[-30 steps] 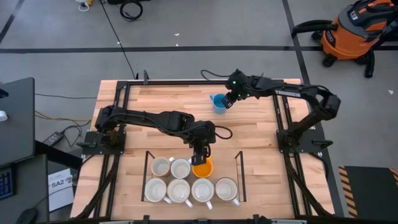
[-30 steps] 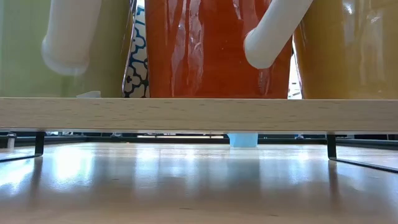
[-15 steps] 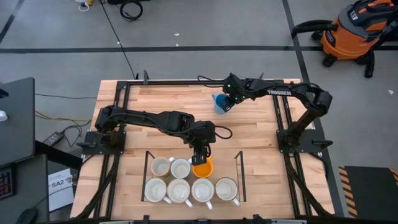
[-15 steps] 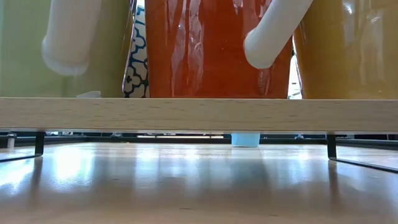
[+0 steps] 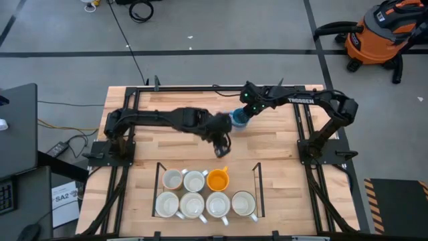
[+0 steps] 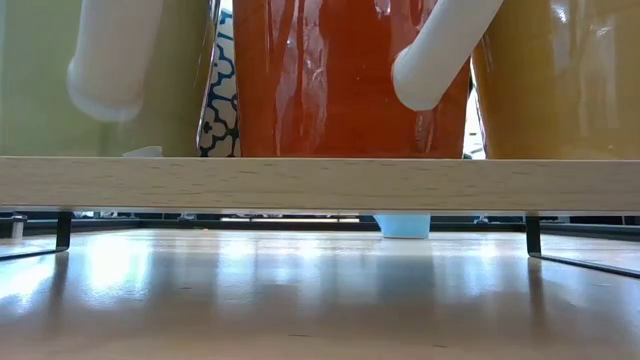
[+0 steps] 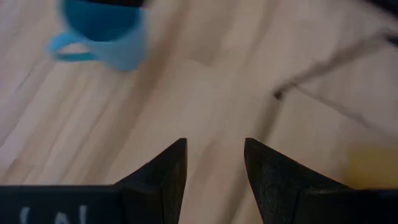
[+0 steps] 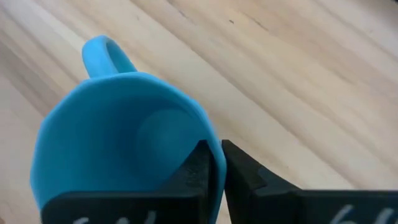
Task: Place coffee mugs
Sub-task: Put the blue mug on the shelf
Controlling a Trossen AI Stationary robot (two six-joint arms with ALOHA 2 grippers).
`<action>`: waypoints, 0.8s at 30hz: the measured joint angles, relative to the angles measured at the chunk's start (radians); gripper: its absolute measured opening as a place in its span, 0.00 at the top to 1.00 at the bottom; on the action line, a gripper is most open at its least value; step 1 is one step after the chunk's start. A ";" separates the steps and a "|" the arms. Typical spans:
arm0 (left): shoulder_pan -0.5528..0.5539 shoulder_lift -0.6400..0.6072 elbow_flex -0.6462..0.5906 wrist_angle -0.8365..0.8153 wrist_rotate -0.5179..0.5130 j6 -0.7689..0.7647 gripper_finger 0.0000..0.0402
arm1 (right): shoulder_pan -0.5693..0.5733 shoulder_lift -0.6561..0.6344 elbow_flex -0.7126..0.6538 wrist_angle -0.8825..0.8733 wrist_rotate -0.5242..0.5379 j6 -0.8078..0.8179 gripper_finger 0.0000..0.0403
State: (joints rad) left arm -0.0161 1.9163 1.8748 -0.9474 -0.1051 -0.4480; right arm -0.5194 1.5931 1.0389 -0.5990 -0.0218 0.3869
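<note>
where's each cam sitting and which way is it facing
High view: overhead, straight down on the table; both arms, left gripper, blue mug.
Low view: table height, level under a wooden shelf; no arm shows.
Left wrist view: down past its open fingers at the table.
Right wrist view: right gripper shut on the blue mug's rim.
All four share the blue mug.
</note>
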 joint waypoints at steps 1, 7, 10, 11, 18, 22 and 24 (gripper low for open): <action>0.015 0.000 0.000 0.000 -0.004 -0.038 0.59 | 0.006 0.000 0.000 -0.001 0.001 0.015 0.91; 0.110 0.000 0.000 0.000 -0.004 -0.124 0.59 | 0.037 0.000 0.000 -0.010 -0.026 0.081 0.89; 0.149 0.000 0.000 0.000 -0.003 -0.124 0.59 | 0.052 0.000 0.000 -0.011 -0.026 0.118 0.90; 0.159 0.000 0.000 0.000 -0.003 -0.124 0.59 | 0.059 0.000 -0.001 -0.011 -0.026 0.131 0.90; 0.199 0.000 0.000 0.000 -0.003 -0.123 0.59 | 0.113 0.003 -0.003 -0.018 -0.117 0.218 0.86; 0.199 0.000 0.000 0.000 -0.003 -0.112 0.59 | 0.155 0.003 -0.004 -0.017 -0.128 0.261 0.86; 0.196 0.000 0.000 0.000 -0.002 -0.110 0.59 | 0.179 0.003 -0.004 -0.018 -0.128 0.284 0.87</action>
State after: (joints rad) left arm 0.1804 1.9167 1.8748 -0.9474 -0.1074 -0.5579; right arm -0.3404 1.5963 1.0351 -0.6175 -0.1502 0.6711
